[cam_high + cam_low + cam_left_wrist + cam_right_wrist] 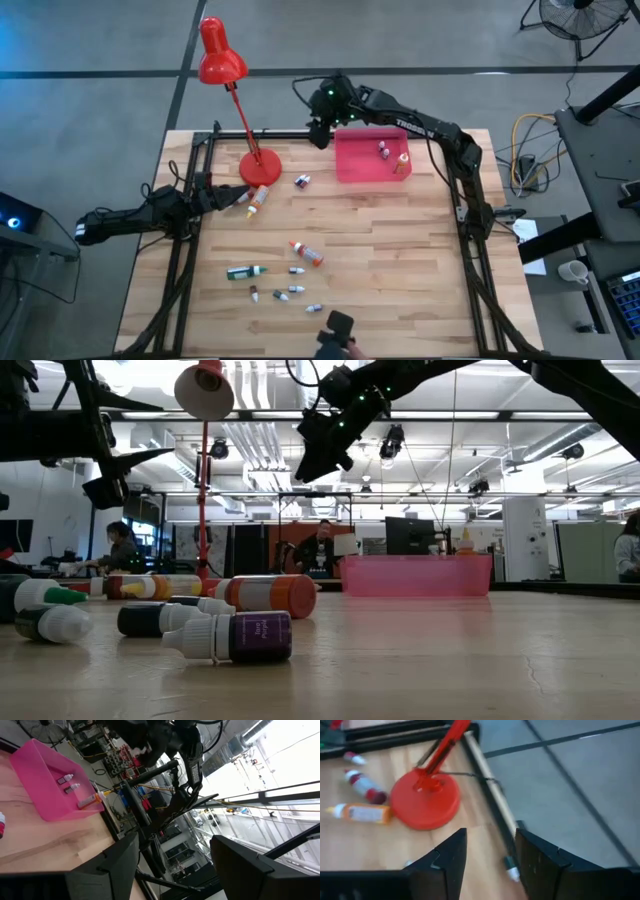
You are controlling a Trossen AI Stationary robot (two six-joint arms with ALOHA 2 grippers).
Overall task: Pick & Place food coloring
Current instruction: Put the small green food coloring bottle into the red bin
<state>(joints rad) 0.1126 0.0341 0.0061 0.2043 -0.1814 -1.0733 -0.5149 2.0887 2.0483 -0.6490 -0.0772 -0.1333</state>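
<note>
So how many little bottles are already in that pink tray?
3 bottles in the pink tray: two small ones close together by its middle, and an orange one at its right end. None seems hidden.

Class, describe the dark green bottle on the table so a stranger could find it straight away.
Start at the pink tray at the table's far edge, then cross to the near cluster of small bottles. The dark green bottle lies on its side at that cluster's left end, the only large green one, longer than the tiny whitish bottles beside it.
</note>
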